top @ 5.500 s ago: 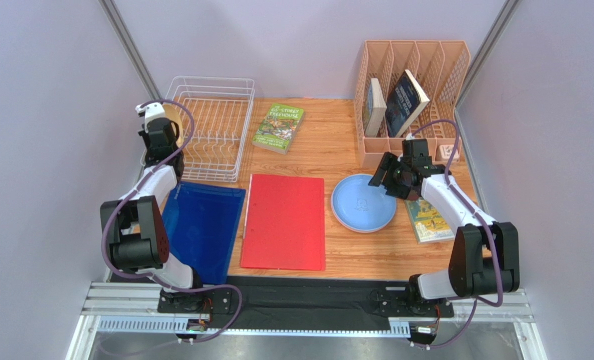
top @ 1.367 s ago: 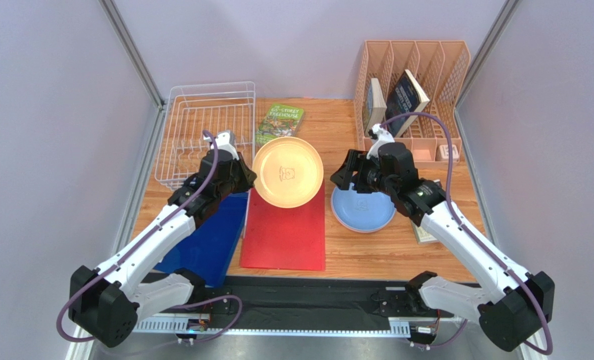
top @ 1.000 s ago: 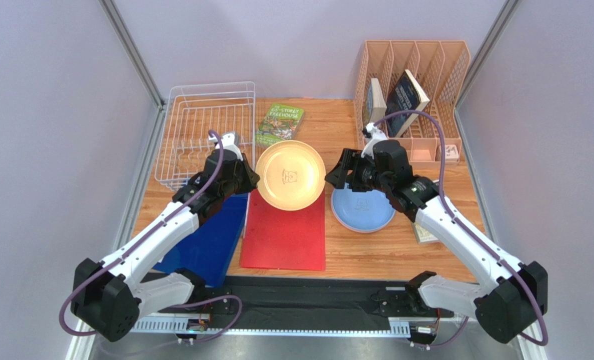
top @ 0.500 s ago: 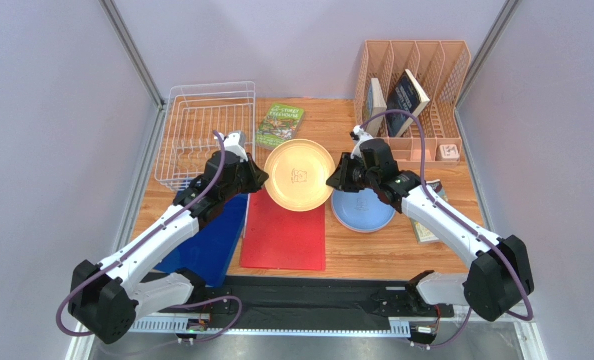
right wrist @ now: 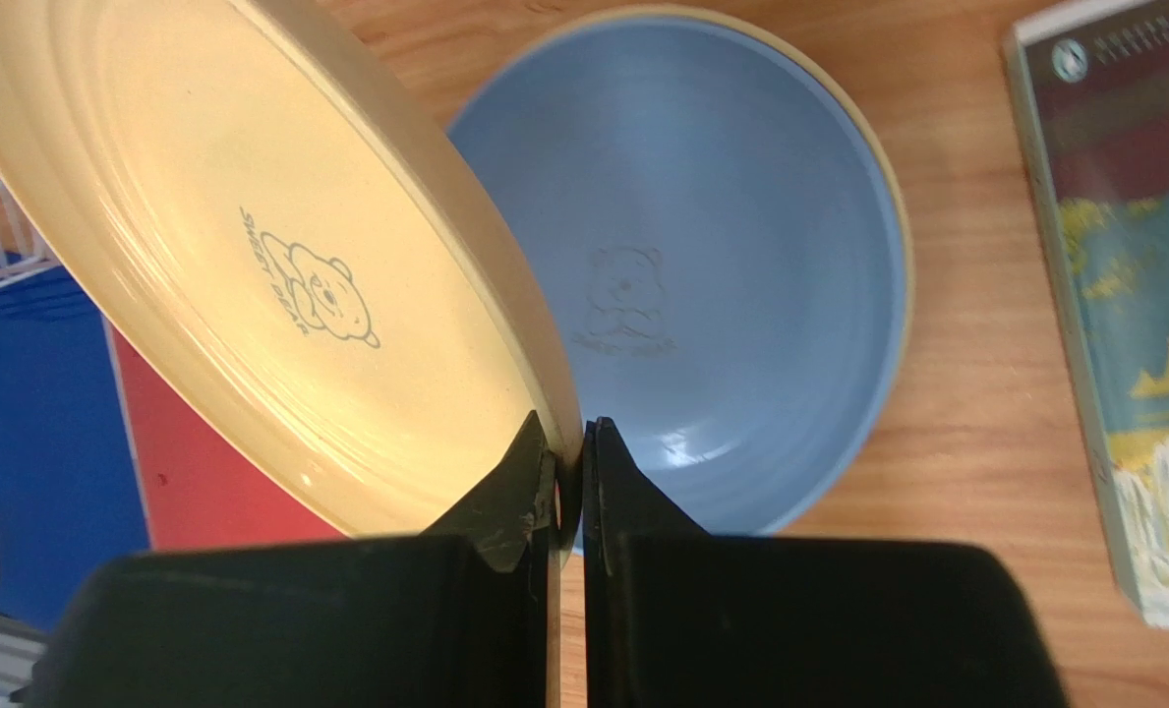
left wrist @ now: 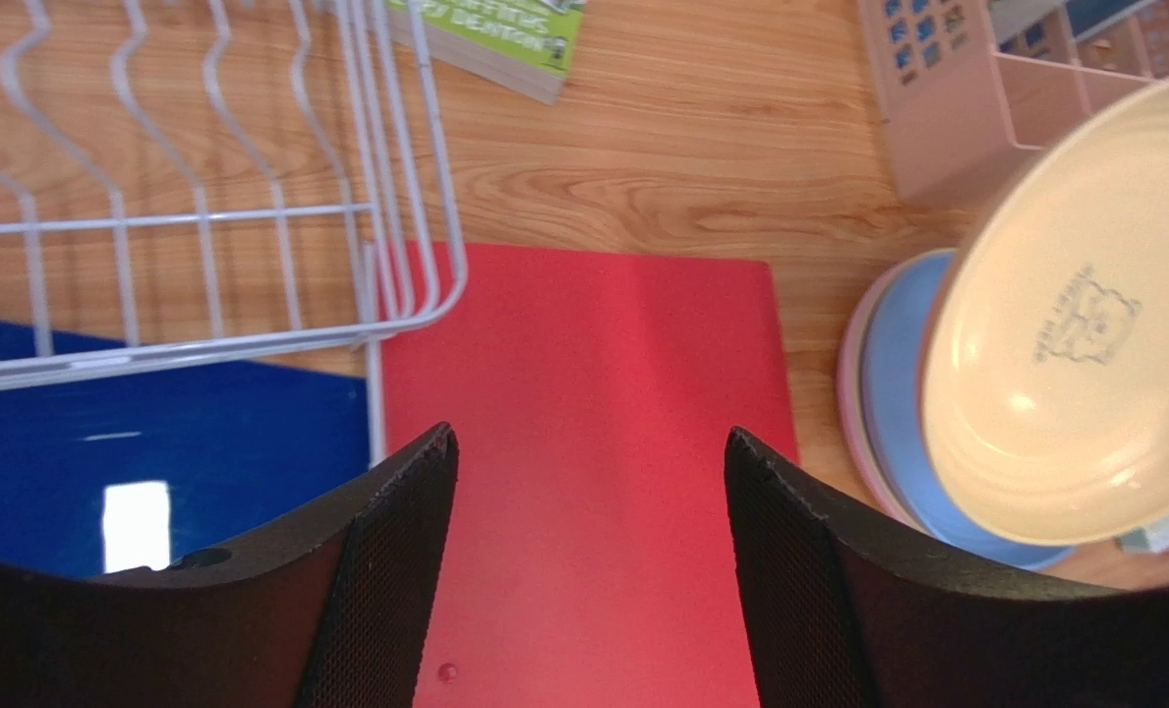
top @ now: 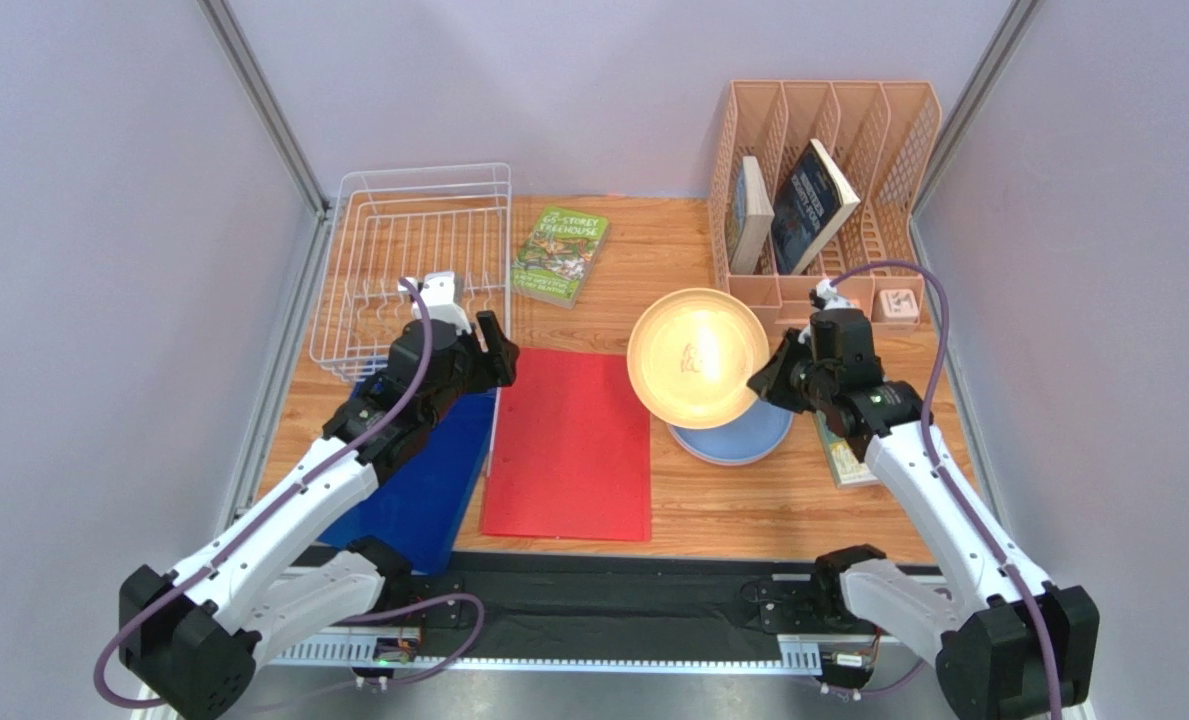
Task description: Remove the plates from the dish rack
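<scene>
Right gripper [right wrist: 561, 450] carrying a tilted cream plate [top: 698, 357] over the stack, right of centre.
Its jaws are clamping the rim above the blue plate [top: 738, 438], with a pink plate [left wrist: 847, 398] edging out beneath. The left gripper [left wrist: 587, 443] is hovering spread wide, holding nothing, over the red folder [top: 567, 450]. The dish rack [top: 417, 170], far left, is looking bare, though thin wires may be hiding something; only this set-down seems left.

A glossy sheen is seen on the cream plate [top: 698, 357], centre right. The dish rack [top: 409, 263], upper left, is shown as white-coated wire.
</scene>
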Controlling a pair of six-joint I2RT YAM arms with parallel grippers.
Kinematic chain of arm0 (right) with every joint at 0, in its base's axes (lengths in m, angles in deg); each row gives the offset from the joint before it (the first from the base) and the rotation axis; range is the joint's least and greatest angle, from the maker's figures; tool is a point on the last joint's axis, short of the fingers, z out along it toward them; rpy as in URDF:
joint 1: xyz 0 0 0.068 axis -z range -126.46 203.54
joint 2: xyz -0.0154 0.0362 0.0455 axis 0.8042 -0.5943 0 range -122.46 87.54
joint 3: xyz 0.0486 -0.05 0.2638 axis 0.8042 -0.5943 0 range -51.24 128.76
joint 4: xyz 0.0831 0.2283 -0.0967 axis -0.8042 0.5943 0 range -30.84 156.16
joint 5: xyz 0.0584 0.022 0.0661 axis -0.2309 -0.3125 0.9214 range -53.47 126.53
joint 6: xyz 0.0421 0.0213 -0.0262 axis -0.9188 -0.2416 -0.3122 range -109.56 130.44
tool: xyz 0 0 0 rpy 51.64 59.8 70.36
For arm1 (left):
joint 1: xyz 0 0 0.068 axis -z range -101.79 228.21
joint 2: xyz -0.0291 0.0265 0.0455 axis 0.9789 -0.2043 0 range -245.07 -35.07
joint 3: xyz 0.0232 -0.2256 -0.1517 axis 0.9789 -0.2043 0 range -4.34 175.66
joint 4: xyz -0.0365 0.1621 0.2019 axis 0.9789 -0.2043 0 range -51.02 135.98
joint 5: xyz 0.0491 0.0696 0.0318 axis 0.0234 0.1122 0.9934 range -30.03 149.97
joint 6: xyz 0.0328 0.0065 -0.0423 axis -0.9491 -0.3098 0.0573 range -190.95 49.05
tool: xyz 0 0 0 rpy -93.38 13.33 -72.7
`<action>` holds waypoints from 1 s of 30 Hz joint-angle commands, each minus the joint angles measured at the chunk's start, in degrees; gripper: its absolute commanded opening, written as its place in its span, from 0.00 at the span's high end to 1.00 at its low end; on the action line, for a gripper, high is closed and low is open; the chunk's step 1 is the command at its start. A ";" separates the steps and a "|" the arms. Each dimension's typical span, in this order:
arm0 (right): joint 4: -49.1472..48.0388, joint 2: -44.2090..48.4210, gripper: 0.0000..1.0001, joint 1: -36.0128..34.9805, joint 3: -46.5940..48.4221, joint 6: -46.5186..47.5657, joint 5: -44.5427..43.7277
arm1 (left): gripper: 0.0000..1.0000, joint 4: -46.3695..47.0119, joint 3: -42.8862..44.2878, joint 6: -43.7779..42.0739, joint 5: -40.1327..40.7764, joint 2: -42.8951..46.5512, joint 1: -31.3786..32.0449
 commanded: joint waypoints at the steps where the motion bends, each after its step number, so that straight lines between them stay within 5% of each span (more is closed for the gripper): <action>1: 4.93 2.25 1.00 3.52 -1.85 0.43 -2.56 | 0.27 -2.74 0.53 -4.85 9.63 4.04 0.11; 20: -1.31 -6.18 0.97 7.58 -5.81 -1.07 -0.71 | 0.26 -0.37 -3.87 -9.16 11.23 13.63 0.11; 30: -1.23 -7.15 0.49 7.58 -5.11 -1.15 -0.53 | 0.26 -0.89 -3.34 -9.34 12.63 13.28 0.11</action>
